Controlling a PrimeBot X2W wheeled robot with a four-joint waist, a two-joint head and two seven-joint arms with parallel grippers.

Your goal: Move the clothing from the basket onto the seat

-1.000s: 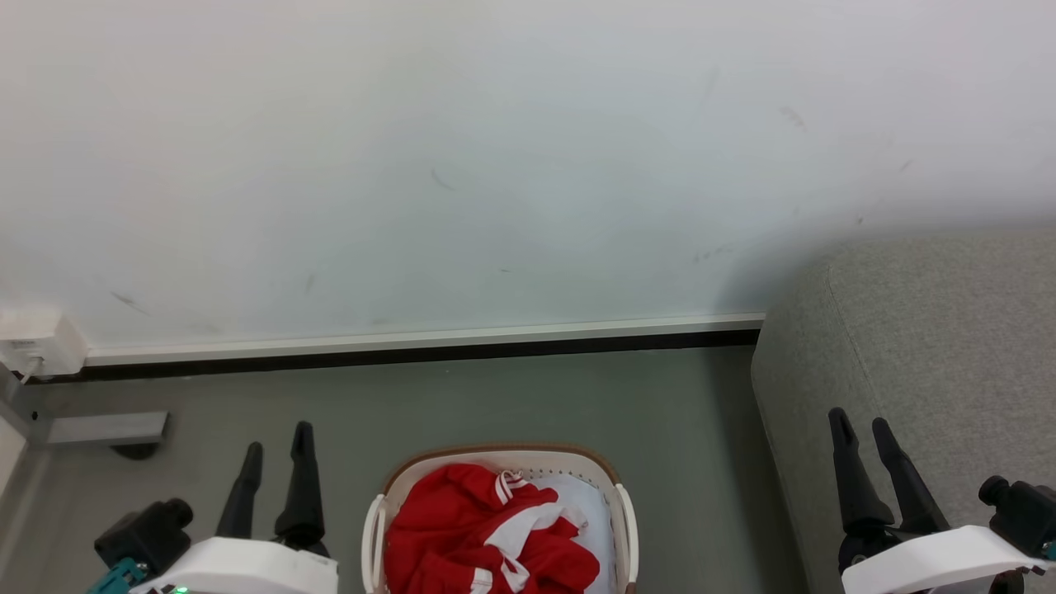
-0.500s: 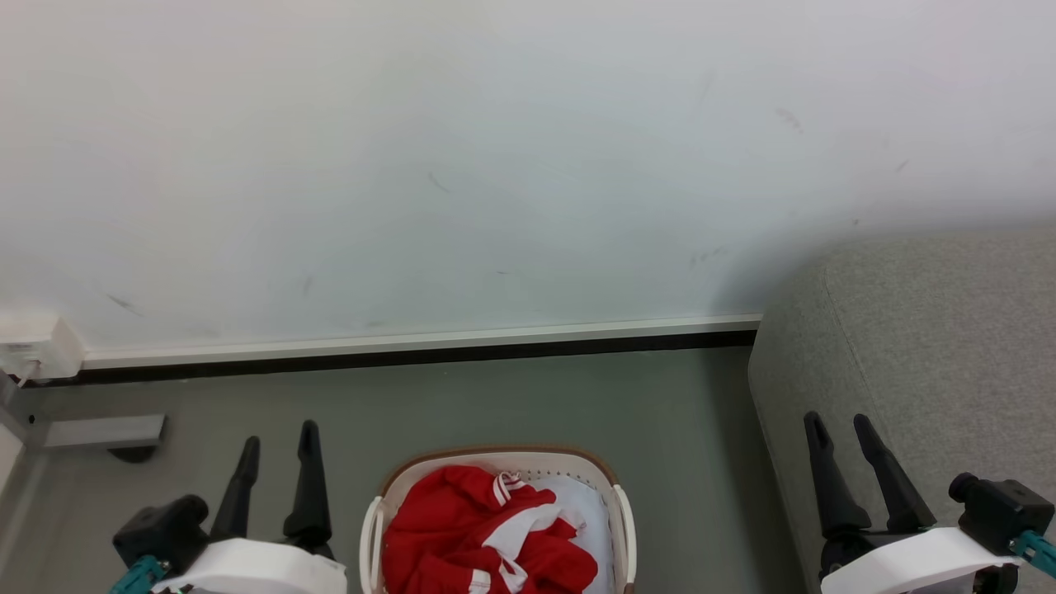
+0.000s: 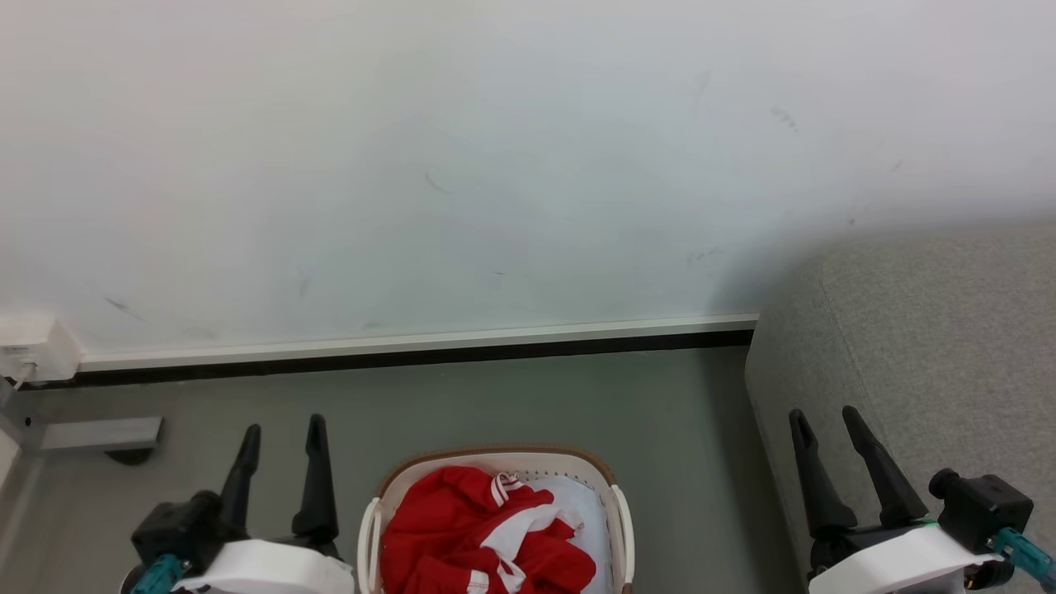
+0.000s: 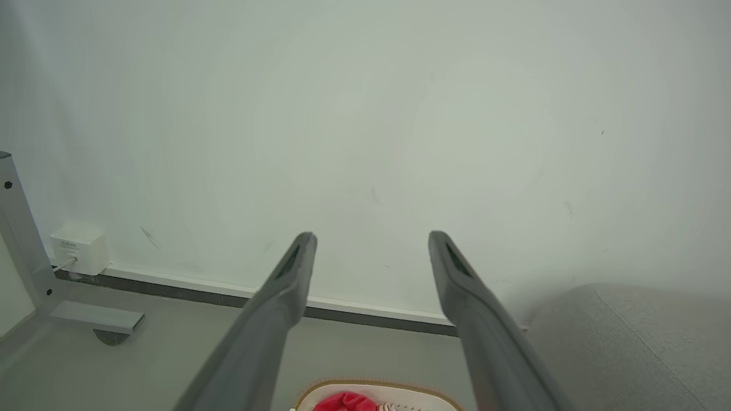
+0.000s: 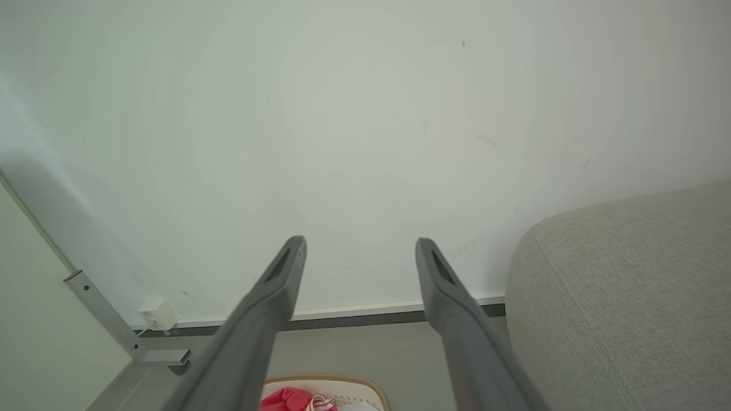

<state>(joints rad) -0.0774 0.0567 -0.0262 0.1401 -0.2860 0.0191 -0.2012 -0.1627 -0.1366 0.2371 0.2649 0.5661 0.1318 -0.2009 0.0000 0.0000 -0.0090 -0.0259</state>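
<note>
**On the floor point(image 3: 511, 396): clothing point(image 3: 462, 528) in basket point(image 3: 495, 453), nothing gripped**

Between your two hands sits the basket, cream with a brown rim, its near part cut off by the bottom edge of the head view. The clothing lies bunched inside: red, with white stripe trim showing, heaped toward the basket's left side over white lining.

Your left hand point(image 3: 283, 424) hovers just left of the basket, fingers parted with a clear gap and holding nothing. It is apart from rim and cloth. In its wrist view the basket's far rim and a scrap of red sit low between the spread fingers.

Your right hand point(image 3: 823, 412) is well right of the basket, likewise parted and empty. In the head view it shows against the near side of the seat point(image 3: 932, 346); contact with the fabric cannot be told.

The seat, grey fabric with a rounded corner, stands right of the basket against the wall point(image 3: 495, 165), with a strip of floor between them. At far left, a white box point(image 3: 29, 346) sits at the skirting point(image 3: 412, 340), a metal foot point(image 3: 99, 432) below it.
</note>
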